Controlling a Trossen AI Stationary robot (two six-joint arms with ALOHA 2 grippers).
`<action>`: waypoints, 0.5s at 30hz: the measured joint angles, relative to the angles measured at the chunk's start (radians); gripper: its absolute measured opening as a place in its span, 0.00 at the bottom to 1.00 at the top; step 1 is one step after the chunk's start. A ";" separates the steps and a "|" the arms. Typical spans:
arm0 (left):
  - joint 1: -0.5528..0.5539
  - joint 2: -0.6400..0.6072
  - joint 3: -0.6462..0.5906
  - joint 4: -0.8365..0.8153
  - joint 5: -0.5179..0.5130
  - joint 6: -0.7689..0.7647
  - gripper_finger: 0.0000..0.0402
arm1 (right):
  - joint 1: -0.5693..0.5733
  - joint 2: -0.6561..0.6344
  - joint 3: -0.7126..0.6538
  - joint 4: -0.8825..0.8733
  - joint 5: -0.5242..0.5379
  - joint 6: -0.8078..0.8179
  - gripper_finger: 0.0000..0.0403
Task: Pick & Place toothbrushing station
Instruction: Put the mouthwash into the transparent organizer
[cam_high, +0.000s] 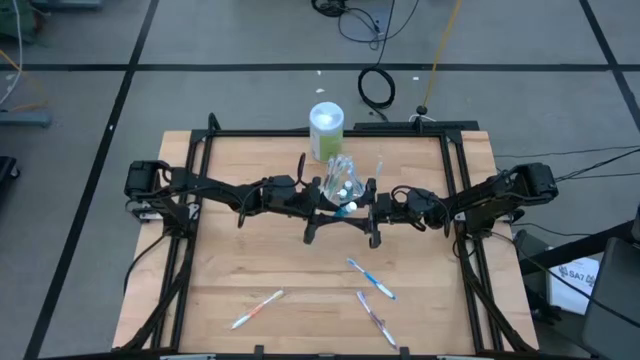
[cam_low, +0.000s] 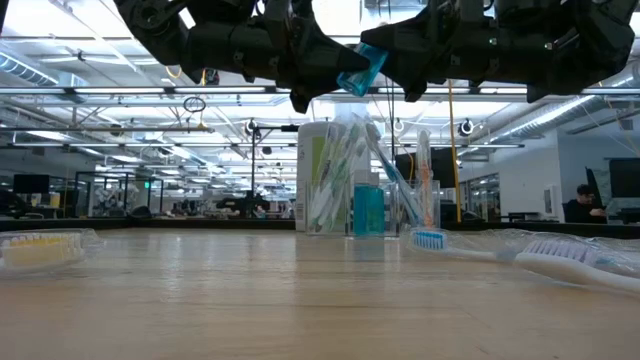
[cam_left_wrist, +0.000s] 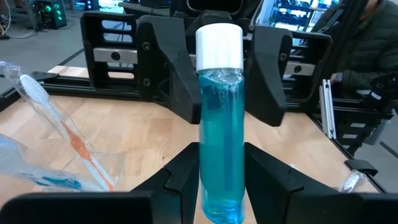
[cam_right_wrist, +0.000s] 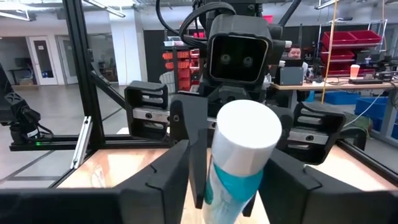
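Observation:
A teal tube (cam_left_wrist: 221, 124) with a white cap (cam_left_wrist: 219, 45) hangs above the table's middle, between my two grippers (cam_high: 349, 208). My left gripper (cam_left_wrist: 221, 154) is shut on its lower body. My right gripper (cam_right_wrist: 230, 171) faces it from the table's right, its fingers (cam_left_wrist: 171, 68) standing close on either side of the cap end. Just beyond them a clear plastic bag (cam_high: 340, 178) holding toothbrushes and another teal tube stands on the table. Three loose toothbrushes (cam_high: 371, 278) (cam_high: 258, 309) (cam_high: 374, 318) lie flat on the near half. My left gripper pinches the tube's body near its bottom end (cam_left_wrist: 219, 186) between its two fingers. They come about level from the table's left and lie across the tube. The tube is lifted clear, cap end toward my right gripper. My right gripper flanks the white cap (cam_right_wrist: 247, 140); I cannot tell whether it touches.
A white and green canister (cam_high: 326, 128) stands behind the bag near the far edge. A black frame (cam_high: 200, 170) borders the table's left, right and far sides. The wood toward the near left has a loose toothbrush on it. A person (cam_low: 580, 200) sits far off in the room.

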 joint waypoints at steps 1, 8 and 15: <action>0.000 0.000 0.000 0.000 0.000 0.000 0.29 | 0.000 0.000 0.000 0.004 0.000 0.001 0.39; 0.000 0.000 0.000 -0.003 0.001 0.000 0.29 | 0.000 0.000 0.000 0.029 0.001 0.012 0.34; 0.000 0.000 0.000 -0.002 0.001 0.000 0.29 | 0.000 0.000 0.000 0.035 0.002 0.022 0.33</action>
